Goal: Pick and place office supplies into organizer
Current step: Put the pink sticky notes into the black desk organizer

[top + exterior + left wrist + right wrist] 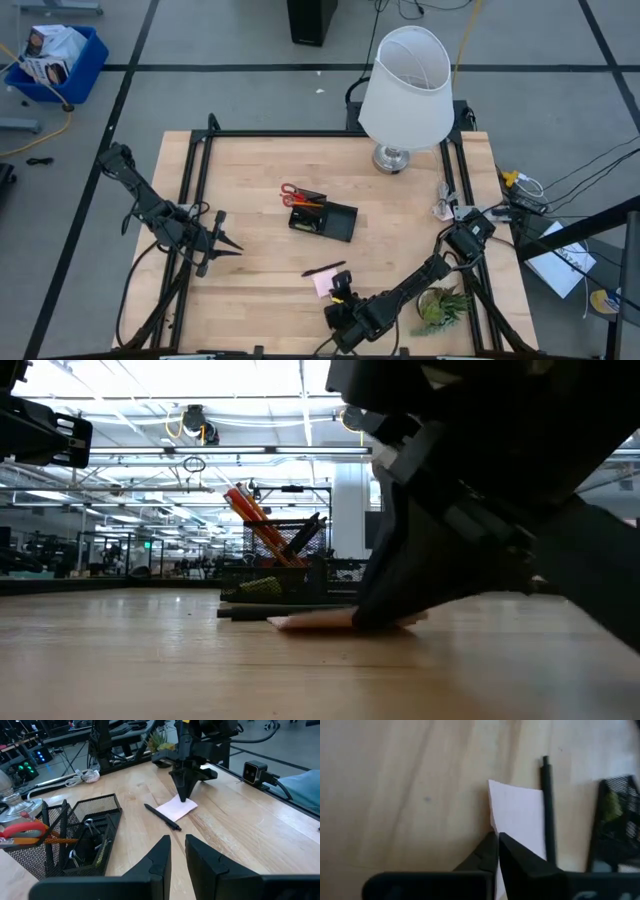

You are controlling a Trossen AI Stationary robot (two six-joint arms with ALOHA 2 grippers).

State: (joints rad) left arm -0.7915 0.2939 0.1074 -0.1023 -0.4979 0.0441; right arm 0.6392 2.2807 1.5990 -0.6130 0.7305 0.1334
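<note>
Right gripper [338,292]: lower centre of high view, fingers pressed together, tips on pink sticky-note pad [325,284], apparently gripping its edge | black pen [323,269] just beyond pad, lying crosswise | organizer [322,218] up-frame, centre | left gripper [229,246] farther, mid-left, nearly closed, empty.

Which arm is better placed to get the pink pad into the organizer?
Right. Its gripper is down on the pad, jaws shut at its edge, beside the pen. The left gripper hangs off to the side, farther from the pad and the organizer.
</note>
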